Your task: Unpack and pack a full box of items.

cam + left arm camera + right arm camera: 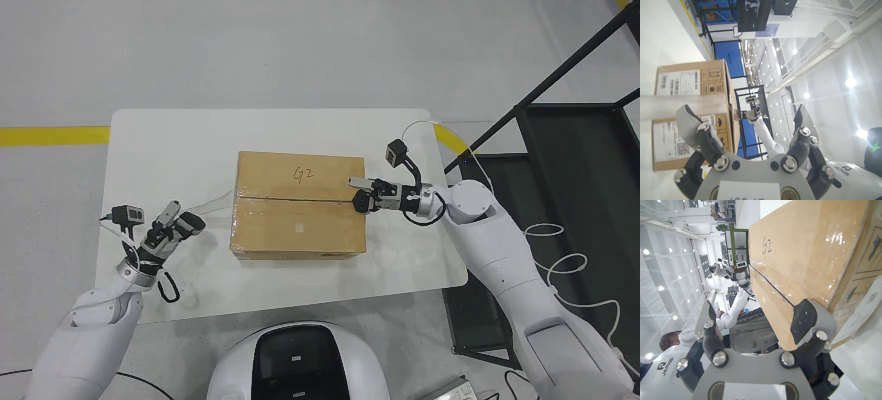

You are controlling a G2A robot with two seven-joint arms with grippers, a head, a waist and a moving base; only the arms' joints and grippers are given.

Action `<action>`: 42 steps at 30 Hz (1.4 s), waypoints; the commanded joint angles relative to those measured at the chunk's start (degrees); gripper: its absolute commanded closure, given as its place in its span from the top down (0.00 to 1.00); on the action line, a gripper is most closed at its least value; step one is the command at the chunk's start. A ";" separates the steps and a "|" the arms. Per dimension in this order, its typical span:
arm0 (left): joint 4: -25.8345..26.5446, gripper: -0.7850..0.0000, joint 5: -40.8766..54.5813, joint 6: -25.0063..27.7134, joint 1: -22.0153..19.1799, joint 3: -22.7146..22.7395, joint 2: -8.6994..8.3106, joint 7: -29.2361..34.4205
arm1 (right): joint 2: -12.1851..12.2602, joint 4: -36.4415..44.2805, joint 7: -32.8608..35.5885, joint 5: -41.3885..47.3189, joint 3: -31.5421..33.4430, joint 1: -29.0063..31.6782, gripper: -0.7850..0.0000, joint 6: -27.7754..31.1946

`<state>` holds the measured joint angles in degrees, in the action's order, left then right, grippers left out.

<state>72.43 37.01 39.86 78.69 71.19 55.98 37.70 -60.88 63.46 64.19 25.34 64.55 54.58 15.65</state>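
The closed cardboard box (pixel 298 203) sat in the middle of the white table (pixel 160 140). At its three o'clock side the right gripper (pixel 357 194) had its fingers spread, one pad (pixel 803 321) against the top edge by the seam. Toward eight o'clock the left gripper (pixel 176 222) stood clear of the box, fingers wide apart, with a strip of clear tape (pixel 215 208) running from the box to it.

Cannot see into the box (pixel 298 205) past its closed flaps. Cannot read the small labels (pixel 680 82) on its end. Cannot follow the blurred tape strip (pixel 677 106) beyond the left wrist view's edge.
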 commanded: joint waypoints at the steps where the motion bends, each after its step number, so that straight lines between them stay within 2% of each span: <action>1: -0.81 1.00 1.03 -0.93 2.19 -0.24 0.16 -0.65 | 0.00 0.00 0.00 0.00 0.00 0.00 1.00 0.00; 6: -2.96 1.00 1.53 -0.71 3.01 -1.07 0.93 -3.59 | 0.00 0.00 0.00 0.00 0.00 0.00 1.00 0.00; 10: -3.68 1.00 1.11 -0.28 1.55 -2.07 1.77 -6.13 | 0.00 0.00 0.00 0.00 0.00 0.00 1.00 0.00; 17: -4.22 1.00 -4.96 -6.19 -2.32 -4.49 3.27 -14.78 | 0.00 0.00 0.00 0.00 0.00 0.00 1.00 0.00; 21: -4.42 1.00 -5.29 -10.31 -4.00 -6.03 4.06 -15.58 | 0.00 0.00 0.00 0.00 0.00 0.00 1.00 0.00; 27: -5.78 1.00 -2.33 -12.26 -5.00 -6.41 5.11 -17.47 | 0.00 0.00 0.00 0.00 0.00 0.00 1.00 0.00; 29: -6.32 1.00 -0.08 -11.48 -5.16 -6.02 5.44 -17.54 | 0.00 0.00 0.00 0.00 0.00 0.00 1.00 0.00; 33: -5.67 1.00 2.60 -6.26 -4.50 -4.65 5.85 -17.08 | 0.00 0.00 0.00 0.00 0.00 0.00 1.00 0.00; 42: 0.69 1.00 4.97 -0.12 -1.93 -1.83 6.29 -15.05 | 0.00 0.00 0.00 0.00 0.00 0.00 1.00 0.00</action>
<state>72.06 42.08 39.28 76.34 69.07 62.25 22.22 -60.88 63.46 64.19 25.34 64.55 54.58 15.65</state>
